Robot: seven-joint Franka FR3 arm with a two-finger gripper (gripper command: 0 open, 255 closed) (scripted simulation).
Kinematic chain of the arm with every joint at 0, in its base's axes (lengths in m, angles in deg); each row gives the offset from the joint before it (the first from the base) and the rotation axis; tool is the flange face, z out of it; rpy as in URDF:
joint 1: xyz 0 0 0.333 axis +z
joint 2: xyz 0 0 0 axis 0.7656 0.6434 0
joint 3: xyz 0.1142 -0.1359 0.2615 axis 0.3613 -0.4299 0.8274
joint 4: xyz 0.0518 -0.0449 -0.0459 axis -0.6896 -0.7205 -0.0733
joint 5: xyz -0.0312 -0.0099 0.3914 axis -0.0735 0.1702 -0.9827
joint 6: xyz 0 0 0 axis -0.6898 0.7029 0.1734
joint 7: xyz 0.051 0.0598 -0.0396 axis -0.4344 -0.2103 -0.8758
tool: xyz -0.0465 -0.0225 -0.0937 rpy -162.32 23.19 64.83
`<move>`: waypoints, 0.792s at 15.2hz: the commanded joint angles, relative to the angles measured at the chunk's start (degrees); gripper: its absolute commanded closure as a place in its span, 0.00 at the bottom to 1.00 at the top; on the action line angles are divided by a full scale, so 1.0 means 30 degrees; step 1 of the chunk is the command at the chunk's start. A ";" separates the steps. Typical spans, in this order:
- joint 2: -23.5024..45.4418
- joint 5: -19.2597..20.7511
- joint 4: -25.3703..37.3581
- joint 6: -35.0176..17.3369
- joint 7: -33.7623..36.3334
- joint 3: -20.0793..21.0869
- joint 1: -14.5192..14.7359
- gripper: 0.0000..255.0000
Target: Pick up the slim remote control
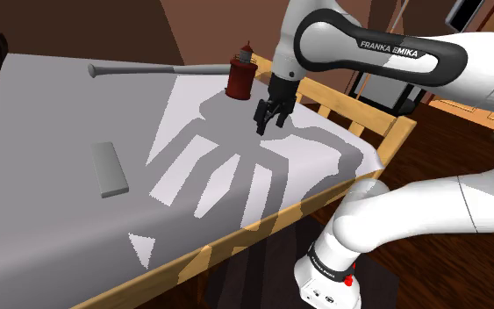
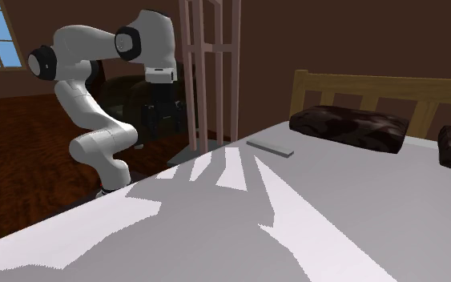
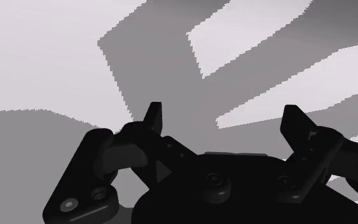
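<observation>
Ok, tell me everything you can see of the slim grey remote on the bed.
The slim grey rectangular remote control is a plain flat bar, no buttons visible. It lies flat on the grey bed cover, in shade, touching nothing else. The open black two-finger tool hangs well apart from it, near a dark red model lighthouse.

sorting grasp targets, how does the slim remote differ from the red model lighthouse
The slim remote is plain grey; the red model lighthouse is dark red with a grey band near the top. The remote lies flat; the lighthouse stands upright. The lighthouse is close beside the open tool; the remote lies far off toward the shoulder view's left. Both rest on the bed.
</observation>
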 commanded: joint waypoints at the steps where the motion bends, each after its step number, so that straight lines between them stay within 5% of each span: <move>1: 0.0000 0.0000 0.0000 0.0000 0.0000 0.0000 0.0000 0.00; 12: 0.5888 -0.1720 0.2980 -0.2745 0.3907 0.3412 0.0970 0.00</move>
